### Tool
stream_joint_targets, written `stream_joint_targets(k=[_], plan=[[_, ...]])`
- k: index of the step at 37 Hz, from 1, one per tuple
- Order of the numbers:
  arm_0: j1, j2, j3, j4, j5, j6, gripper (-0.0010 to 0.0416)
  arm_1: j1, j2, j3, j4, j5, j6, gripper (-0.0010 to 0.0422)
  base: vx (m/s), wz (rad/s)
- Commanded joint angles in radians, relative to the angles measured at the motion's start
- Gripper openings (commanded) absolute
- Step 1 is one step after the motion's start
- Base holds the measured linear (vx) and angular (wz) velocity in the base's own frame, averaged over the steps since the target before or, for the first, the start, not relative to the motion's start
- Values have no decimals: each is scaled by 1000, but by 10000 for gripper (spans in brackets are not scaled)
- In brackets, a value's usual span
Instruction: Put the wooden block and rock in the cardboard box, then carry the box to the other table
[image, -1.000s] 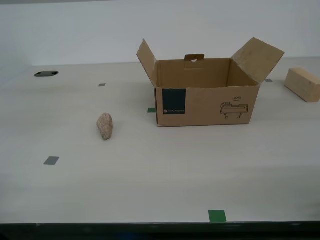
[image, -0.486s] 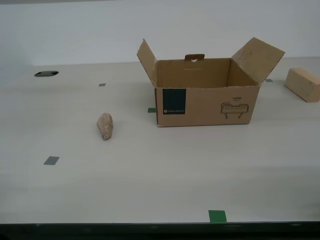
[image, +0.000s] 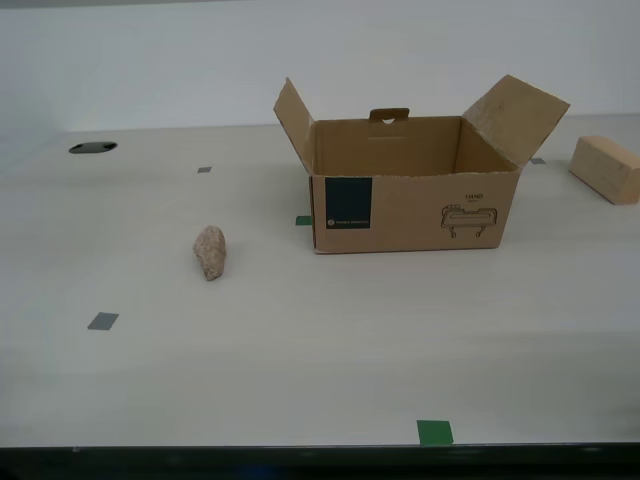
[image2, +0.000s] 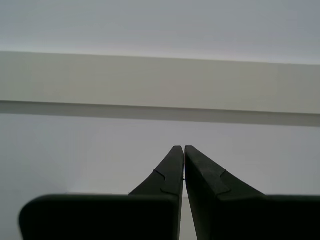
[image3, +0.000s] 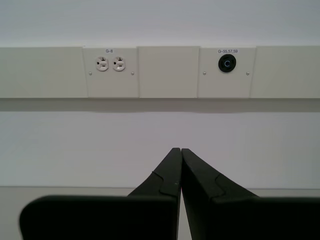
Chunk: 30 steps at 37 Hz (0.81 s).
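Observation:
The cardboard box (image: 415, 185) stands open on the smooth off-white table (image: 300, 370), flaps spread, navy label facing the camera. The rock (image: 209, 251) lies on the table toward the exterior view's left of the box. The wooden block (image: 606, 168) rests at the exterior view's right edge. Neither arm shows in the exterior view. My first gripper (image3: 180, 151) is shut with nothing in it, facing a wall. My second gripper (image2: 184, 148) is also shut and empty, facing a wall. The other table is out of view.
Small grey squares (image: 102, 321) and green squares (image: 434, 432) mark the tabletop. A dark cable hole (image: 92, 148) sits at the back, at the exterior view's left. Wall outlets (image3: 110, 64) and a round socket (image3: 226, 63) face the first wrist view.

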Motion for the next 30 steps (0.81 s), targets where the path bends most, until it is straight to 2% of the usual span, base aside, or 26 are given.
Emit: stream_joint_targets(k=[1, 30], plan=[[0, 0, 1, 4, 0, 0, 0, 0, 0, 7, 6, 3, -1, 0, 0, 0], [0, 0, 1, 4, 0, 0, 0, 0, 0, 5, 3, 3, -1, 0, 0, 0]])
